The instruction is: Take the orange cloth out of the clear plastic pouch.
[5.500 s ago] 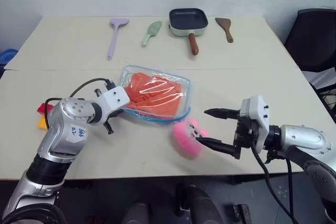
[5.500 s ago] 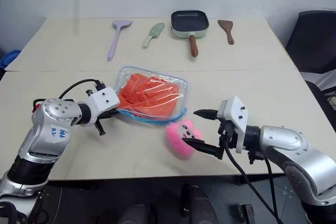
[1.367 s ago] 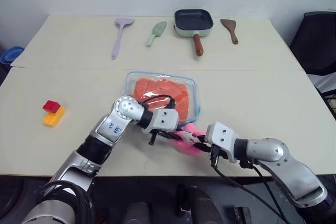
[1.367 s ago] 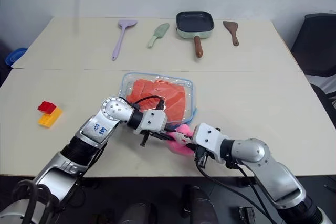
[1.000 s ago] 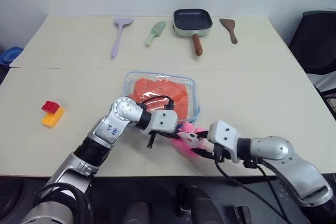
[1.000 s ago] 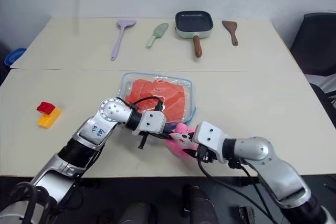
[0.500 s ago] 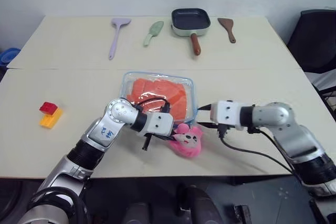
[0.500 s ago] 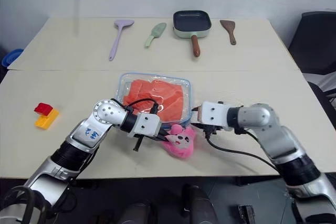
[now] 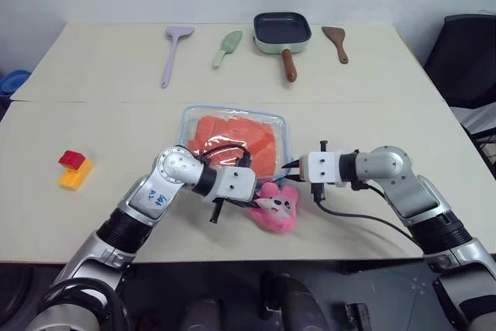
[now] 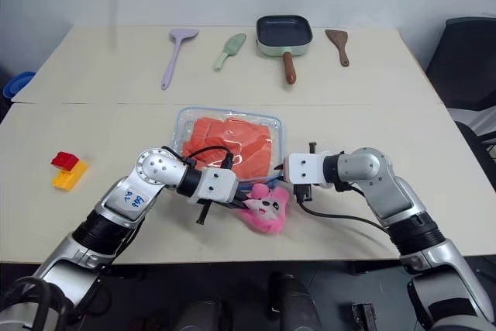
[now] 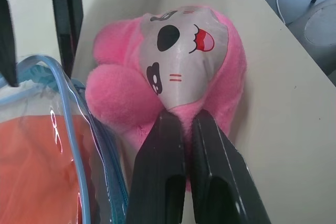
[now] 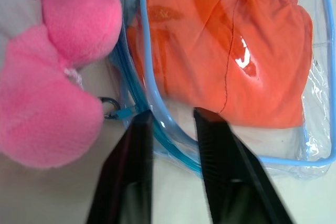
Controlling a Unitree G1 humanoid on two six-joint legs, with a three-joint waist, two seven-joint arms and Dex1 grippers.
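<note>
The clear plastic pouch lies flat mid-table with the orange cloth inside it. My right gripper is at the pouch's near right corner. In the right wrist view its fingers are closing around the blue trim, still a little apart, next to the zipper pull. A pink plush toy sits just in front of that corner. My left gripper is shut, and its tips press into the base of the plush beside the pouch's edge.
Red and yellow blocks sit at the left. A lilac spatula, a green spatula, a dark pan and a brown spatula line the far side. A black chair stands to the right of the table.
My right gripper moved from the right side of the plush down to the pouch's right corner, rolled, and began closing its fingers on the trim. The left gripper moved across to the plush.
</note>
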